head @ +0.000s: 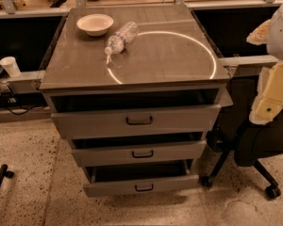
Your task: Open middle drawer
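Note:
The grey metal cabinet point(132, 74) has three drawers, each pulled out a little with a dark gap above its front. The middle drawer point(179, 150) has a low wide front with a small black loop handle point(142, 154) at its centre. The top drawer point(85, 122) has a taller, wider front. The bottom drawer point(108, 188) sits lowest and sticks out furthest. My gripper point(269, 102), cream-coloured on the white arm, hangs at the right edge of the view, well to the right of the cabinet and above the level of the middle drawer. It touches nothing.
A white bowl point(95, 23) and a clear water bottle point(120, 37) lying on its side rest on the cabinet top. A black office chair point(254, 140) on castors stands right of the cabinet, below my arm. A paper cup point(10, 65) sits on a ledge at left.

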